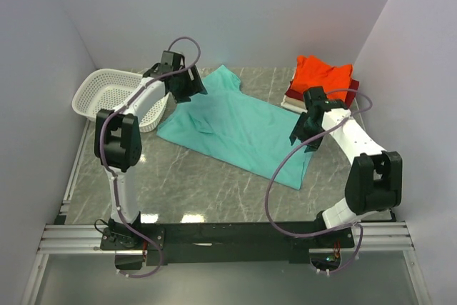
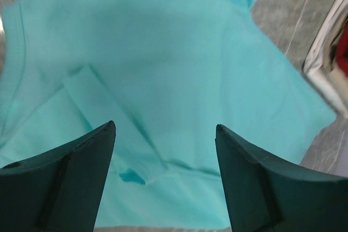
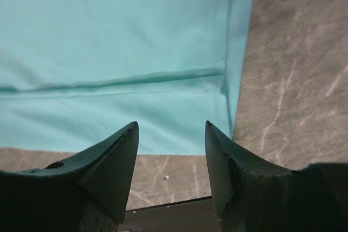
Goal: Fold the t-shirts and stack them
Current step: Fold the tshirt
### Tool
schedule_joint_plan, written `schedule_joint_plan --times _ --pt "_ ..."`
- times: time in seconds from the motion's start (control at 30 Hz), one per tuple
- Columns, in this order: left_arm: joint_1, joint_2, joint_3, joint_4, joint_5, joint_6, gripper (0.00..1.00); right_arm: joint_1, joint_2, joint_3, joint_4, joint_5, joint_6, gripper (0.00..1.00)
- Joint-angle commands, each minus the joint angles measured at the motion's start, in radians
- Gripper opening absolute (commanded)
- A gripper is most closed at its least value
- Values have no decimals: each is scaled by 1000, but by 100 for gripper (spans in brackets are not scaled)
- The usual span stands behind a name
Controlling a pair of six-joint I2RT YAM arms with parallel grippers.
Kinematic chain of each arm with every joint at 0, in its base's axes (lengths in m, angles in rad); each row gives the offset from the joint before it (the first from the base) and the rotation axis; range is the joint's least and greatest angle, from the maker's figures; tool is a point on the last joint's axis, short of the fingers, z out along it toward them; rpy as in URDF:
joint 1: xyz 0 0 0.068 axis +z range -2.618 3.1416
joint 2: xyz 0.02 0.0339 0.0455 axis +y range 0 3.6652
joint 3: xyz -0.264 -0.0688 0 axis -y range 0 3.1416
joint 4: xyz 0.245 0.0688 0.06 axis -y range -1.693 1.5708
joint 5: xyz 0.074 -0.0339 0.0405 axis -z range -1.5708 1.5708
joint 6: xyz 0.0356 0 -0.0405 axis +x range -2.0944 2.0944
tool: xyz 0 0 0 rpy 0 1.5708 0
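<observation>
My left gripper (image 2: 164,129) hangs over the teal t-shirt (image 1: 243,130), jaws wide apart with nothing in them. Cloth fills everything below and ahead of it, with a folded-over flap just ahead of the left finger. My right gripper (image 3: 171,126) is also parted and empty, above the hem corner: teal ahead and to its left, bare marble table (image 3: 293,80) to its right. The orange-red t-shirt (image 1: 323,73) lies folded atop a stack beyond the right gripper. A white basket (image 1: 107,94) is beside the left arm.
</observation>
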Motion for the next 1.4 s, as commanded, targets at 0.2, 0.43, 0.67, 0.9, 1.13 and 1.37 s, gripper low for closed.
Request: schedule_joint_plan --times 0.2,0.43,0.67,0.9,1.13,1.37 --pt "-17 -182 -320 115 11 26 84 136 31 -69 119 -146 -75 57" --pt "-17 -210 -481 246 66 -7 86 167 143 -116 179 -147 -102 55" --pt "-17 -199 -538 284 23 -12 86 162 212 -139 145 -114 -107 54" --pt "-22 -199 -574 252 -58 14 86 144 216 -227 118 -88 -78 54" --pt "-51 -278 -666 223 -146 11 87 127 162 -308 119 -100 -66 54" --pt "-121 -337 -682 237 -128 -12 88 127 116 -299 111 -123 -84 54"
